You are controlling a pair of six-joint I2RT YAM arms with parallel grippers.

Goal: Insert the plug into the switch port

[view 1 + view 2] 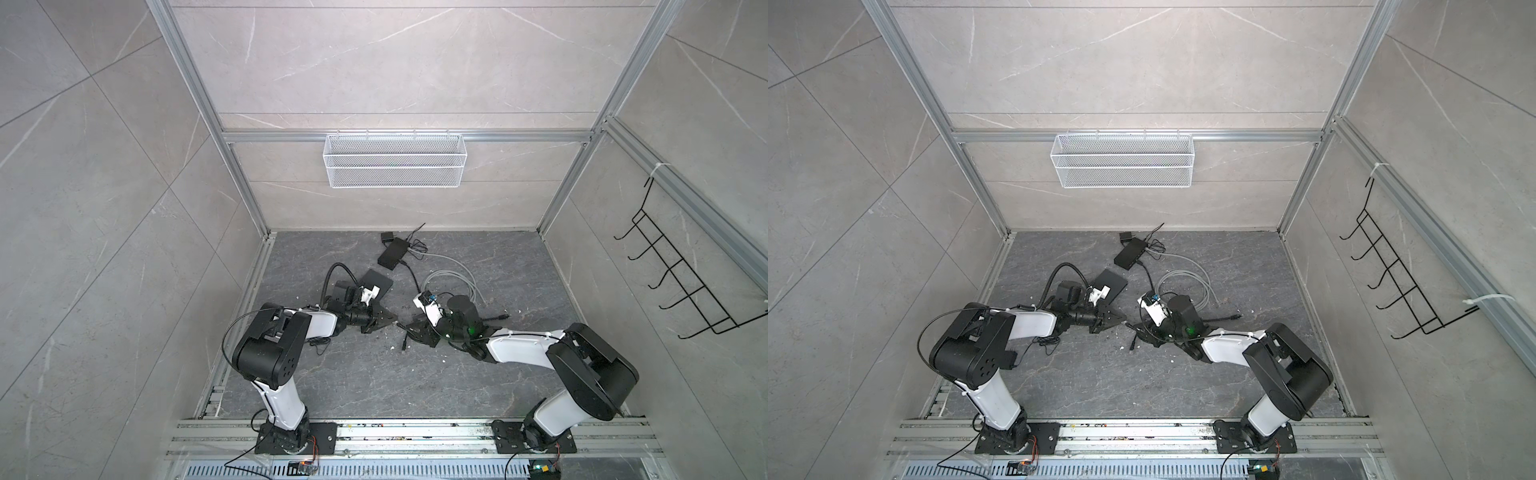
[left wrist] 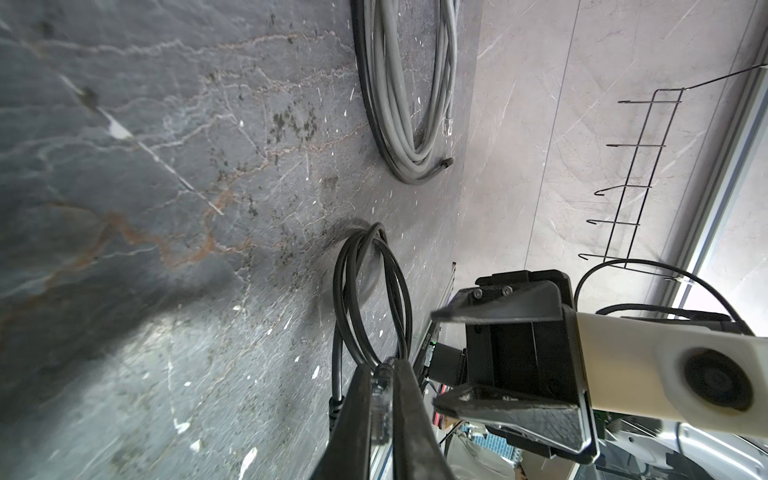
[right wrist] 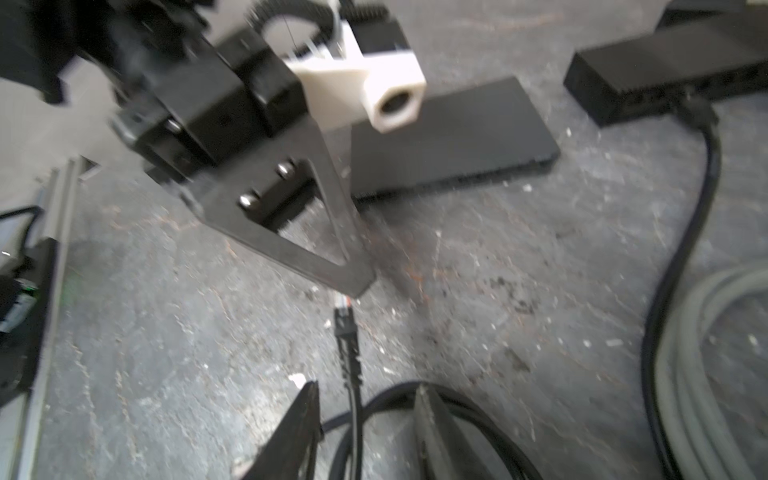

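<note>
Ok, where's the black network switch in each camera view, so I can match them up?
In a top view: switch near the back wall, centre.
In a top view: switch just left of centre, near the back wall.
Left wrist: not in it.
Right wrist: switch beyond the flat black plate, black cable plugged in.
Shared landmark: grey cable coil, in all four.

both top views are looking steeply down from high above the front rail (image 1: 415, 432), facing the back wall (image 1: 395, 75) and taking in the whole floor (image 1: 374, 382). the left wrist camera is sitting just above the floor, facing the right gripper (image 2: 434, 359) up close. the right wrist camera is hovering low, facing the left gripper (image 3: 357, 286). both wrist views are sharing the black cable (image 3: 354, 395) and grey cable coil (image 2: 399, 104).
</note>
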